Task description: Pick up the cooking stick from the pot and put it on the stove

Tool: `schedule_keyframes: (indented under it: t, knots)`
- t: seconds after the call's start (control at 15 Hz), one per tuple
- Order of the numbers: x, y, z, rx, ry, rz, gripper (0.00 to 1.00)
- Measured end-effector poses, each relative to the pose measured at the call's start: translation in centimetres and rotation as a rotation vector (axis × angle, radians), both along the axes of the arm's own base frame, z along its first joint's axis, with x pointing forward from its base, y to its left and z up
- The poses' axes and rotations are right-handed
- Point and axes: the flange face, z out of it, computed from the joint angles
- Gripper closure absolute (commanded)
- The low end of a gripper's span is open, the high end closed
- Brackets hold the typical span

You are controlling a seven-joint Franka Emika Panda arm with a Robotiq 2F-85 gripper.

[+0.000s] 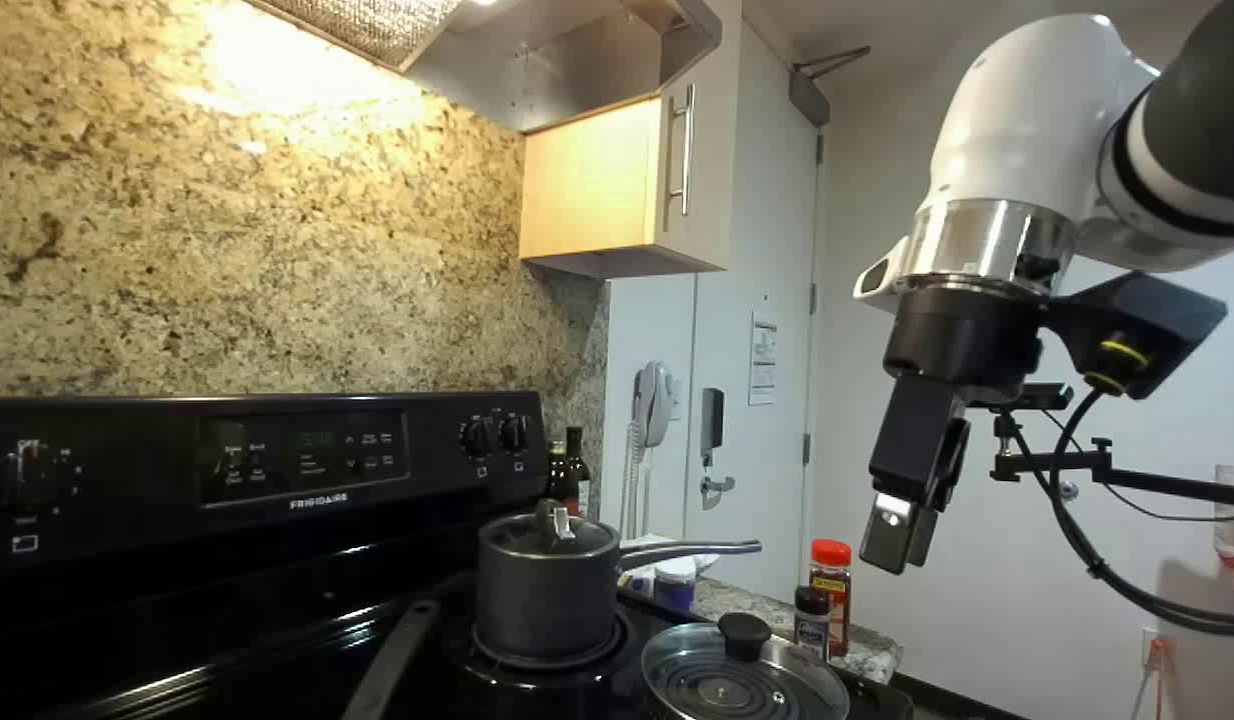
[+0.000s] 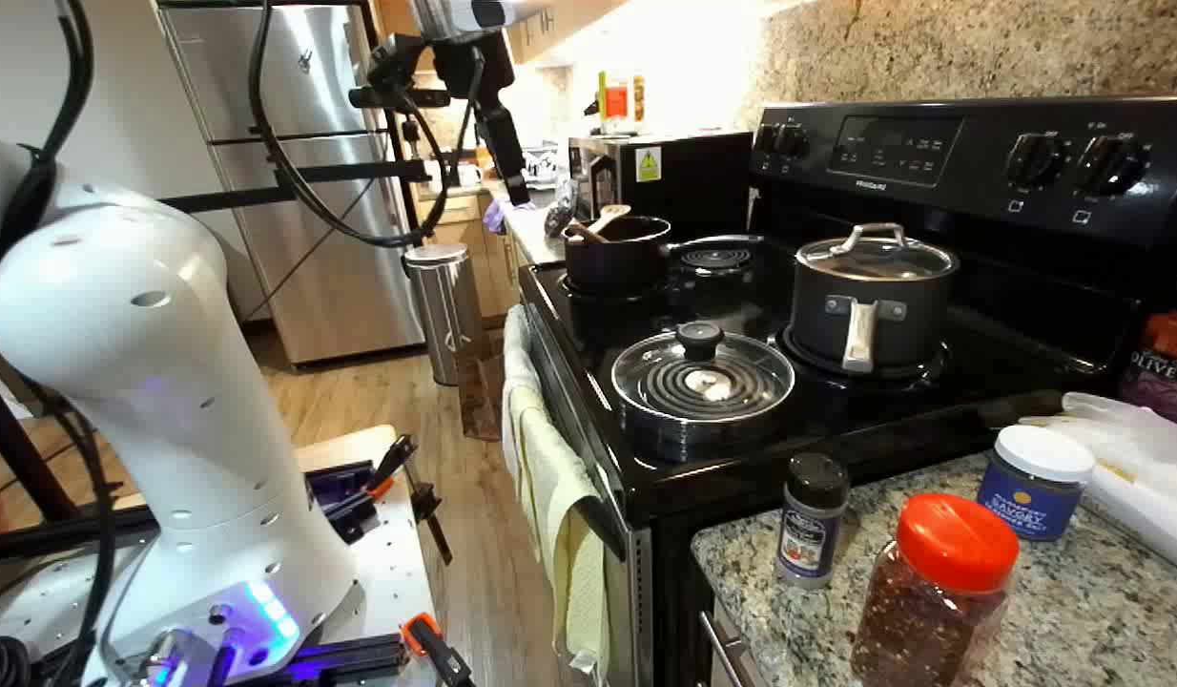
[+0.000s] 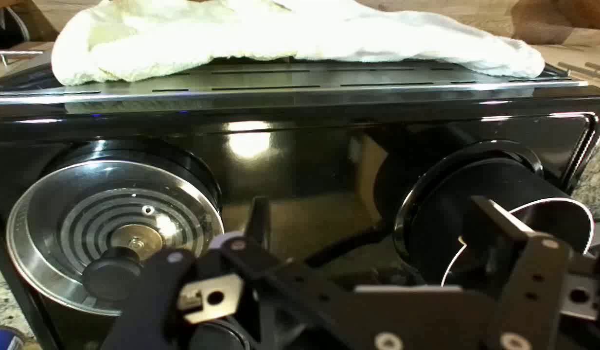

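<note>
The pot (image 2: pixel 609 267) is dark and stands on a front burner of the black stove (image 2: pixel 722 298) in an exterior view. The pale wooden cooking stick (image 2: pixel 611 217) leans in it, its wider end above the rim; a browner wooden piece shows beside it. The pot (image 3: pixel 494 189) also shows at the right of the wrist view, where the stick is mostly hidden or cannot be made out. My gripper (image 3: pixel 370 201) is open, its fingers wide apart, nothing between them. In both exterior views the gripper (image 1: pixel 902 550) (image 2: pixel 519 198) hangs in the air, above and apart from the pot.
A glass lid (image 2: pixel 700 343) with a black knob lies on the near front burner. A lidded pot (image 2: pixel 870 320) stands behind it. Spice jars (image 2: pixel 951 572) stand on the counter beside the stove. Towels (image 2: pixel 550 477) hang at the oven front. A range hood (image 1: pixel 577 50) and cabinet (image 1: pixel 597 185) are overhead.
</note>
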Motion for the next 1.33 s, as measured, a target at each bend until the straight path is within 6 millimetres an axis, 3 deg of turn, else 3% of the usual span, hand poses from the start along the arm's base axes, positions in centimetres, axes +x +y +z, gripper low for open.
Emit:
schedule_keyframes:
  t: [0.6, 1.33]
  knots:
    - [1.0, 0.9, 0.4, -0.057, 0.002, 0.039, 0.0]
    - [7.4, 6.2, -0.6, -0.236, 0.05, 0.26, 0.0]
